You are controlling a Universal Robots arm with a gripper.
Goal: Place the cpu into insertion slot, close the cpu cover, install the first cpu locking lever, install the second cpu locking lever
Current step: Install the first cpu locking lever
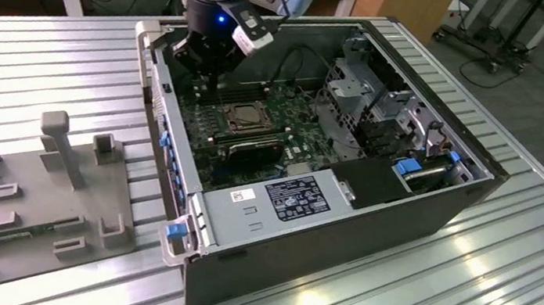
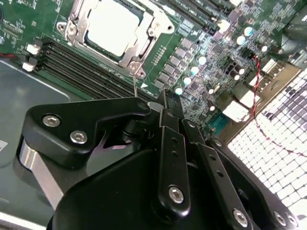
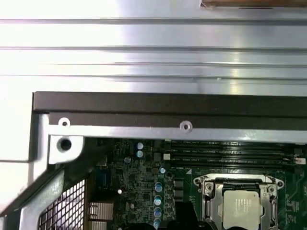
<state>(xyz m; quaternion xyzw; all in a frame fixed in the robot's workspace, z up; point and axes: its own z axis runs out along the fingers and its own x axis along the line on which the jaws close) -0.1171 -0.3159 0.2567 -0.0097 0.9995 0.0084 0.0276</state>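
Overhead, the gripper (image 2: 168, 103) hovers over the open case (image 1: 346, 233), fingers (image 2: 170, 139) drawn together and empty. The cpu (image 2: 112, 26), seated under its lowered cpu cover (image 2: 144, 45), lies near, to the right of them.

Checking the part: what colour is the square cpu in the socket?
Pale silvery-white flat square cpu; clearest in the second wrist view.

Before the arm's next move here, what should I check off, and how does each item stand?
1. cpu flat in the insertion slot: ok.
2. cpu cover down over the cpu: ok, it looks flat.
3. Locking levers latched: cannot tell. One thin lever end juts out towards the gripper.
4. The gripper inside the computer case, close beside the slot: ok.
5. Nothing lying across the cpu cover: ok.
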